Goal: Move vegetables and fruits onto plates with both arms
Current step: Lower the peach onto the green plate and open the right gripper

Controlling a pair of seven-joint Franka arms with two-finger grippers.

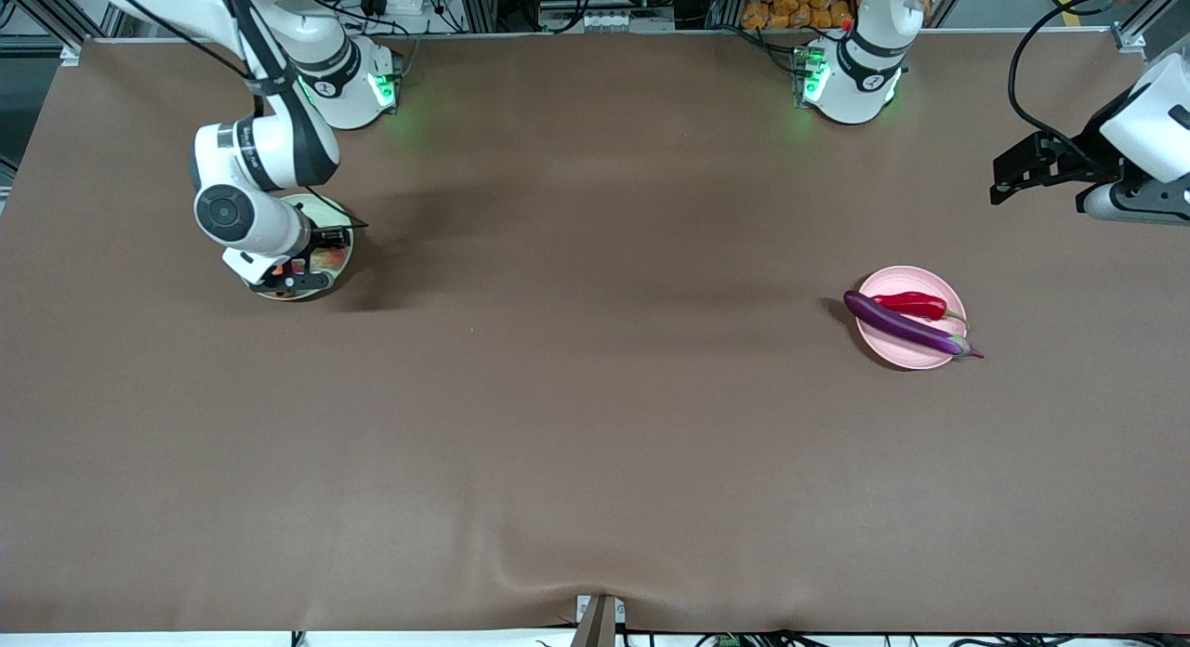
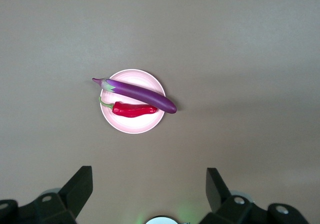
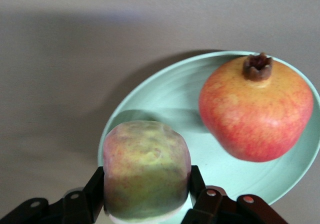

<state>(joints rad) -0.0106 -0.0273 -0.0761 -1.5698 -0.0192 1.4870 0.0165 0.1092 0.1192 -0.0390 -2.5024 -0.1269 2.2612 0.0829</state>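
Our right hand (image 3: 145, 204) grips the peach (image 3: 146, 170) over the green plate (image 3: 165, 96), beside the pomegranate (image 3: 256, 111). Released carelessly, it may roll off. Our left hand (image 1: 1023, 173) waits unclenched, eggplant (image 1: 900, 323) and chili (image 1: 913, 303) plated.

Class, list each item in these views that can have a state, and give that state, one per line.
Eggplant: lying across the pink plate, ends overhanging.
Chili pepper: on the pink plate, beside the eggplant.
Pomegranate: resting in the green plate.
Peach: gripped over the green plate.
Right end effector: shut on the peach.
Left end effector: open, empty.
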